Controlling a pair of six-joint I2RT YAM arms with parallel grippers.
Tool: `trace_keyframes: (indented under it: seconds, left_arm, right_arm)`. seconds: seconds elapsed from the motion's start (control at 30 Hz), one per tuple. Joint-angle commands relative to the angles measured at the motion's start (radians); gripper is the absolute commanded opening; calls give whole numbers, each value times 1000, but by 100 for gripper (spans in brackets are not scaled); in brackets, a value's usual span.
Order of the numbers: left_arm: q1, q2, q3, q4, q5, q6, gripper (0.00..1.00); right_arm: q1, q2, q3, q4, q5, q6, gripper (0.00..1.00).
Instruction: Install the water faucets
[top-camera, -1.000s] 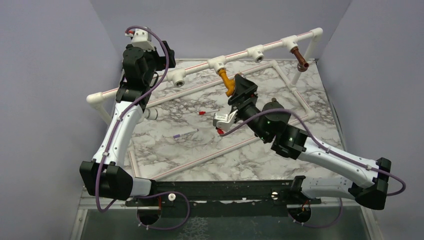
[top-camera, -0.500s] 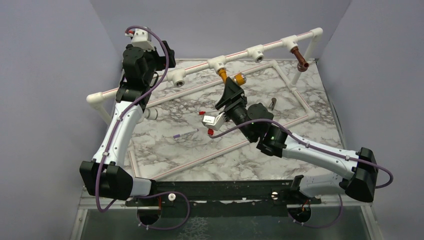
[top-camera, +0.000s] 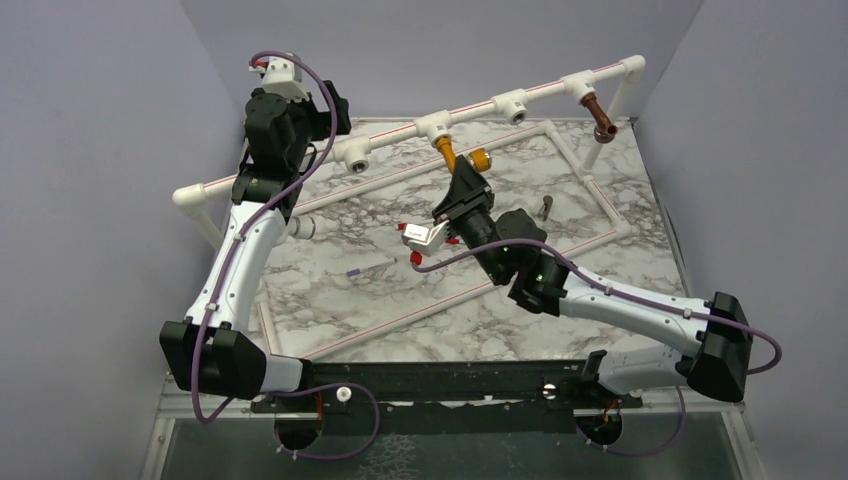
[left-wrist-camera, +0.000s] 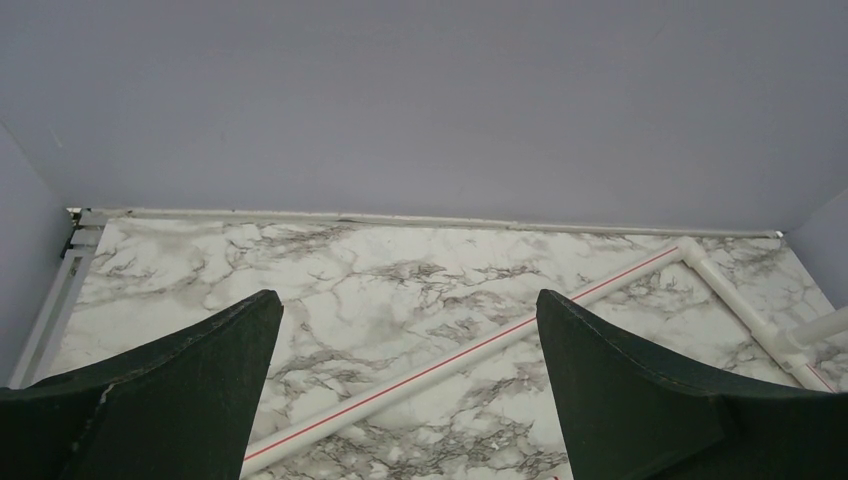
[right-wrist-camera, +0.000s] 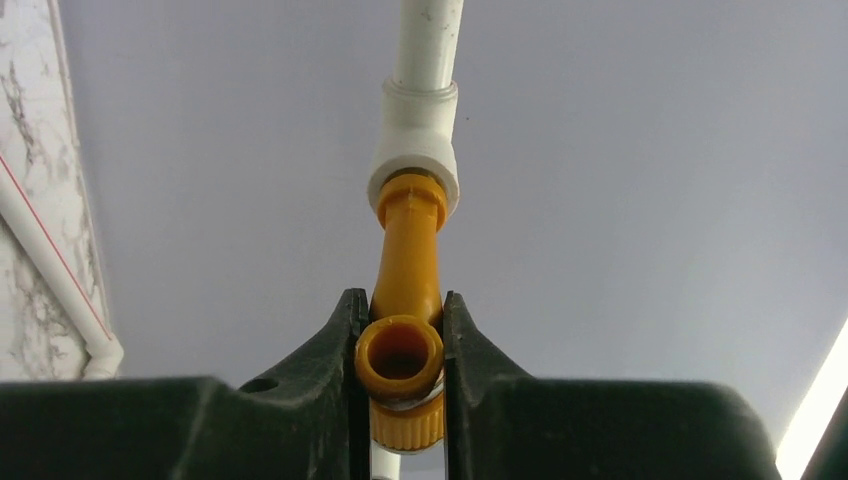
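Orange-yellow faucet (right-wrist-camera: 407, 265) sits with its inlet end in the white tee fitting (right-wrist-camera: 414, 150) on the raised pipe rail (top-camera: 540, 88), well above the counter (top-camera: 400, 300). How deep it is seated cannot be told.

Right fingers (right-wrist-camera: 335, 350) are clenched on it, one pad on each flank of the body at the round open mouth, which faces the wrist camera. The stem runs straight out from between the pads to the tee.

Left fingers (left-wrist-camera: 200, 380) are spread wide with nothing between them, raised at the far left, well apart from the work.

Dark brown faucet (top-camera: 600, 115) hangs from the tee near the rail's right end.

Handling, judged: a small, rigid, light piece with a smooth, likely slick surface. The thick section at the mouth is the sound place to grip, since it gives the most leverage for turning. The thin pipe rail may flex under a push, so load should go along the stem axis.
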Motion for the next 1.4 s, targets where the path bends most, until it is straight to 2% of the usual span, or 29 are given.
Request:
trace_keyframes:
  seconds: [0.0,0.17,0.37,0.7,0.9,1.1,1.37]
  left_arm:
    - [44,45,-68,-174,48,-5,99]
    - [45,45,-68,-174,48,-7,99]
    - [48,47,-67,-176,49,-7,99]
    - [52,48,-66,-176,58,-13,99]
    - [53,45,-66,-174,58,-11,99]
    - [54,44,-66,-174,60,-14,99]
    - [55,42,-68,-174,59,-16,99]
  right_arm:
    - [3,28,4,66,32,112,1]
    - [6,36,26,70,30,346,1]
    - [10,17,62,47,24,828,0]
    - [9,-15,-4,193,40,1423,0]
    - [10,-33,-15,244,113,1741,1]
    - [10,-67,-52,222,259,2269,0]
    - [9,-79,-83,134,344,2818,1]
